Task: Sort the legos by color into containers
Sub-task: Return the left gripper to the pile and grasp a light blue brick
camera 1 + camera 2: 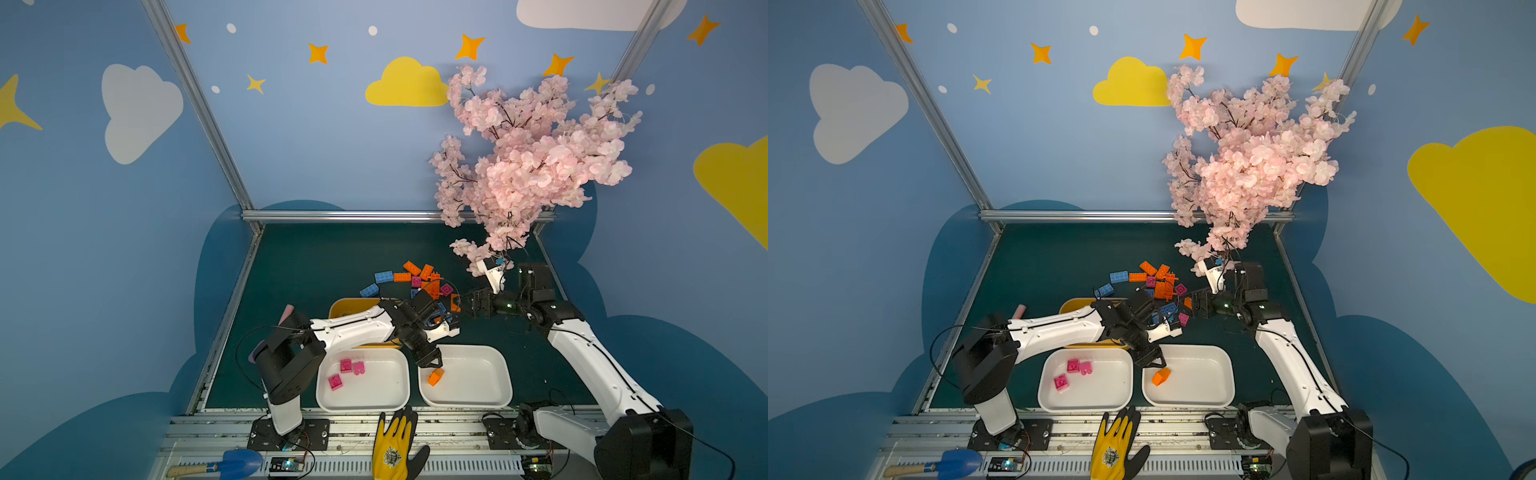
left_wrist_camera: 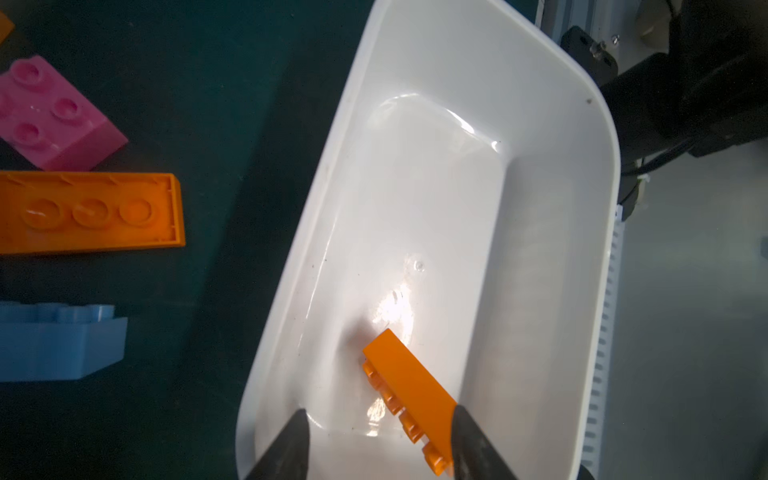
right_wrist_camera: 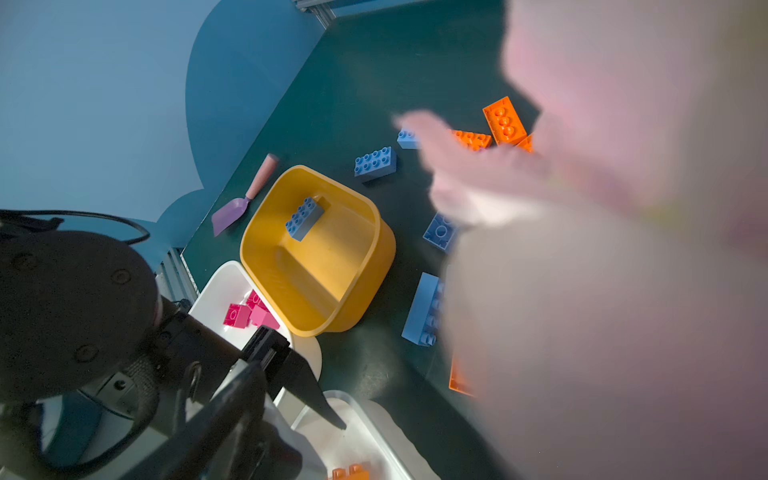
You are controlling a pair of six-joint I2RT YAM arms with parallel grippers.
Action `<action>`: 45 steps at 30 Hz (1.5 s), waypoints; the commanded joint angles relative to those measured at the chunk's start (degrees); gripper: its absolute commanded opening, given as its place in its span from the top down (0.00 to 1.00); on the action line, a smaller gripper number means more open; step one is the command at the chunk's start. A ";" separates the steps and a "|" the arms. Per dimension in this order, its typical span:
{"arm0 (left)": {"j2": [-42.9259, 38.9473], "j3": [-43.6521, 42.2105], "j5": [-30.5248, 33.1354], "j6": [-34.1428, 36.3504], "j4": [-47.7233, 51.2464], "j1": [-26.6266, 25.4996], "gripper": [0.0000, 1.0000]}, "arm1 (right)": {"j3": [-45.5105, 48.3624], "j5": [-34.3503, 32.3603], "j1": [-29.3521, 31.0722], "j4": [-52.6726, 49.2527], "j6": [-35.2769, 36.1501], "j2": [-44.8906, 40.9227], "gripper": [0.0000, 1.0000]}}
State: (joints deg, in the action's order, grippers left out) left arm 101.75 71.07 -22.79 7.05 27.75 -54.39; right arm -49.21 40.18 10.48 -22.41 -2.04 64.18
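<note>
My left gripper (image 1: pixel 432 363) hangs open over the near right white container (image 1: pixel 478 382). An orange lego (image 1: pixel 435 377) lies on its side in that container (image 2: pixel 436 187). In the left wrist view this orange lego (image 2: pixel 409 386) rests against one finger of the left gripper (image 2: pixel 380 411), well clear of the other. The near left white container (image 1: pixel 399 395) holds three pink legos (image 1: pixel 345 365). In the yellow container (image 3: pixel 365 232) lies one blue lego (image 3: pixel 304 218). Loose legos (image 1: pixel 419 278) are piled behind. My right gripper (image 1: pixel 459 303) stands open at the pile beside an orange lego (image 1: pixel 456 302).
A pink blossom branch (image 1: pixel 528 153) overhangs the back right and blurs much of the right wrist view. A pink trowel (image 3: pixel 245 195) lies left of the yellow container. On the front rail lie a yellow-black glove (image 1: pixel 395 444) and a blue scoop (image 1: pixel 232 463).
</note>
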 commanded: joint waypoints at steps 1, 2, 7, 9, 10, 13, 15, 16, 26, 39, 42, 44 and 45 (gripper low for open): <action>-4.01 2.44 -0.67 -0.58 2.78 0.25 0.37 | 0.10 1.88 -0.29 -1.50 1.86 -1.34 0.07; -5.01 2.80 -0.35 -0.84 3.73 0.78 0.36 | 0.08 2.05 -0.23 -1.87 2.14 -1.44 0.07; -8.23 4.91 6.73 -2.30 8.14 5.10 0.28 | -0.27 2.66 -0.37 -2.34 2.59 -1.95 0.07; -7.83 6.69 7.77 -2.59 9.60 8.28 0.27 | -0.36 3.18 -0.21 -2.37 3.00 -2.13 0.07; -7.61 7.17 7.84 -2.29 9.91 9.70 0.27 | -0.43 3.46 -0.20 -2.24 3.01 -2.13 0.07; -6.55 8.31 11.58 0.83 10.21 13.87 0.27 | -0.53 4.71 0.28 -2.41 3.27 -2.22 0.07; -4.76 9.59 13.93 3.76 9.92 16.94 0.27 | -0.48 4.73 0.95 -2.48 3.49 -2.32 0.07; -3.23 10.59 15.13 5.64 10.19 18.45 0.26 | -0.45 4.74 1.35 -2.32 3.53 -2.40 0.07; 11.33 21.52 18.57 15.71 6.06 28.78 0.22 | -2.63 4.13 6.74 -2.63 4.33 -0.19 0.07; 26.79 33.21 20.16 22.80 6.35 32.02 0.22 | -4.44 3.15 8.50 -5.34 6.23 2.25 0.06; 29.14 35.23 20.06 23.02 6.24 32.51 0.23 | -4.83 3.15 8.50 -6.57 6.78 2.32 0.06; 30.60 36.36 20.34 23.16 6.68 32.60 0.24 | -5.00 3.15 8.52 -7.00 7.09 2.28 0.06; 31.29 36.79 20.59 23.34 6.71 32.59 0.25 | -5.17 3.14 8.56 -7.40 7.22 2.43 0.06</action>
State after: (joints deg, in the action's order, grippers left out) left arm 131.79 105.97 -2.55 28.97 33.54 -22.28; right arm -52.42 43.40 18.85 -27.68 3.81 66.22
